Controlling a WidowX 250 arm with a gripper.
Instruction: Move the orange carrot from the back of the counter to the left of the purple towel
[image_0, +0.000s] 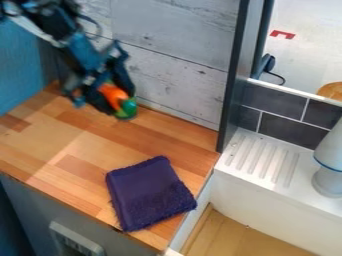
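gripper (118, 104) clamps orange-and-green object (114, 94)

fingers pressed around the rounded object, the black gripper hangs at the frame's upper left, near weathered grey planks (177, 77). a fuzzy, roughly rectangular purple cloth (147, 192) lies on the wood-block counter (97, 145), lower centre. a dark upright post (235, 75) stands between the planks and a tiled wall (284, 127) above a ridged white ledge (260, 160), right.

Partly Covered, Partly Cut Off

The gripper (119, 105) partly covers the orange and green object (114, 95), too blurred to identify. The top edge crops the arm (70, 37). The right edge cuts off the white bottle (329, 182) and round wooden piece (330, 91); the bottom edge crops the pale panel (75, 242). The post (234, 75) partly hides the black device (267, 63).
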